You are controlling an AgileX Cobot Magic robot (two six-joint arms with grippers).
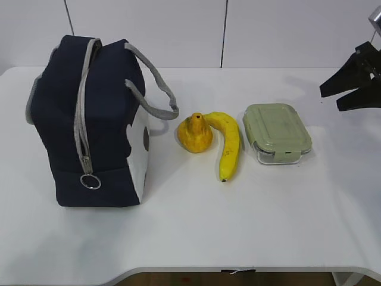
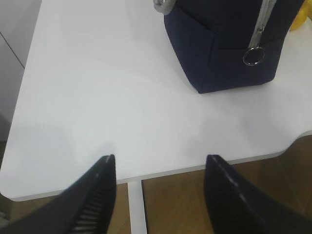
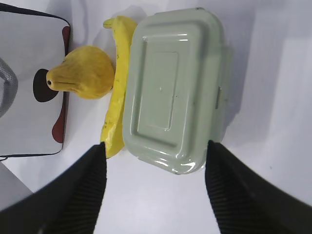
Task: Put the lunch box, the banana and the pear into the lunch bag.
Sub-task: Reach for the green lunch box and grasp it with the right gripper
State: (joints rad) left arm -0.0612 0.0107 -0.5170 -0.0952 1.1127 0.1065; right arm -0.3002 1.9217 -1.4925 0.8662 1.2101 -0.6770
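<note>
The navy lunch bag (image 1: pixel 89 119) stands zipped shut at the table's left, ring pull (image 1: pixel 90 181) hanging low; it also shows in the left wrist view (image 2: pixel 224 44). The pear (image 1: pixel 195 133) sits right of the bag, touching the banana (image 1: pixel 229 143). The lunch box (image 1: pixel 277 132) with its pale green lid lies right of the banana. My right gripper (image 1: pixel 351 89) hovers open above and to the right of the lunch box (image 3: pixel 173 87); the banana (image 3: pixel 117 92) and pear (image 3: pixel 83 73) show beside it. My left gripper (image 2: pixel 160 163) is open over the table's front left edge, out of the exterior view.
The white table (image 1: pixel 190 226) has bare surface in front of the objects. Its front edge and a white leg (image 2: pixel 136 209) show under my left gripper, with brown floor below. A white wall stands behind the table.
</note>
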